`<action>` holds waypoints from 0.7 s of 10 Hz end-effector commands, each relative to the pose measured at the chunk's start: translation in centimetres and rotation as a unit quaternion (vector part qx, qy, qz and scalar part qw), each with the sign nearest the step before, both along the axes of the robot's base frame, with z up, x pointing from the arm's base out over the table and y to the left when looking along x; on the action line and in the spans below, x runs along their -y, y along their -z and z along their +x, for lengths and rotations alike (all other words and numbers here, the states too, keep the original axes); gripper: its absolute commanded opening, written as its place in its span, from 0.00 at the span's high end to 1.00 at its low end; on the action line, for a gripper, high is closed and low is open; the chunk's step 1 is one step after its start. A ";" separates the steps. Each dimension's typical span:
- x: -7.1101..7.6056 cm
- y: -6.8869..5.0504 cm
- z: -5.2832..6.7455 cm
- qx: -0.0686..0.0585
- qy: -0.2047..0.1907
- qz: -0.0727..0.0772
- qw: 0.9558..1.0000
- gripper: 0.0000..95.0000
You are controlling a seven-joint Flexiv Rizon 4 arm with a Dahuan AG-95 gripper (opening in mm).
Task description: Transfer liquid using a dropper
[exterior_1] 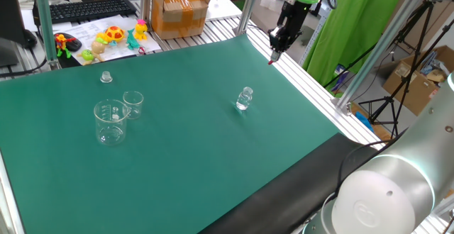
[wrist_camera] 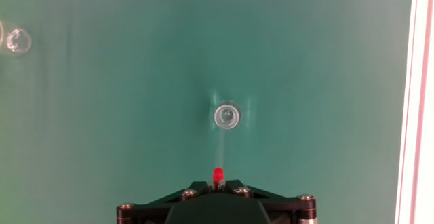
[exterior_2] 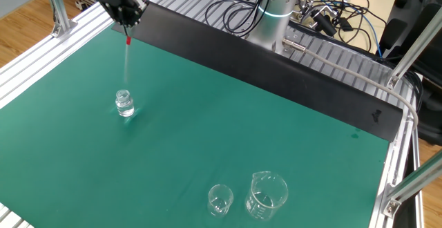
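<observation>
My gripper is shut on the dropper and holds it high above the green mat, red end up at the jaws and thin clear stem pointing down. In the hand view the red end sticks out between the closed jaws. The small clear glass vial stands upright on the mat below and ahead of the dropper tip; it also shows in the other fixed view and in the hand view. A large beaker and a small beaker stand at the mat's left.
A small clear cap-like piece lies on the mat behind the beakers. Toys, a keyboard and a cardboard box sit beyond the mat's far edge. Aluminium frame posts stand near the gripper. The mat's right edge is close.
</observation>
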State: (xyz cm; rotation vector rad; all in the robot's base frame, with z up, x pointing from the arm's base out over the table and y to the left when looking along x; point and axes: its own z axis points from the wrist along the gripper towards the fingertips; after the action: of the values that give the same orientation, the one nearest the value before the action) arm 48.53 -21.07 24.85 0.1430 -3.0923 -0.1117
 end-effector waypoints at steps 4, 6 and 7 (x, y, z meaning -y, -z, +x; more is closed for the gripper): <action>0.0 1.7 -0.1 0.006 -0.001 0.001 1.000 1.00; 0.1 2.1 -0.1 0.006 0.000 0.002 1.000 1.00; 0.1 2.3 -0.1 0.007 0.000 0.002 1.000 1.00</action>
State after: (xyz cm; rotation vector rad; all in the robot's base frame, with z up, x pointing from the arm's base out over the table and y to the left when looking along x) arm 48.40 -21.14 22.46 0.1431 -3.1055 -0.1174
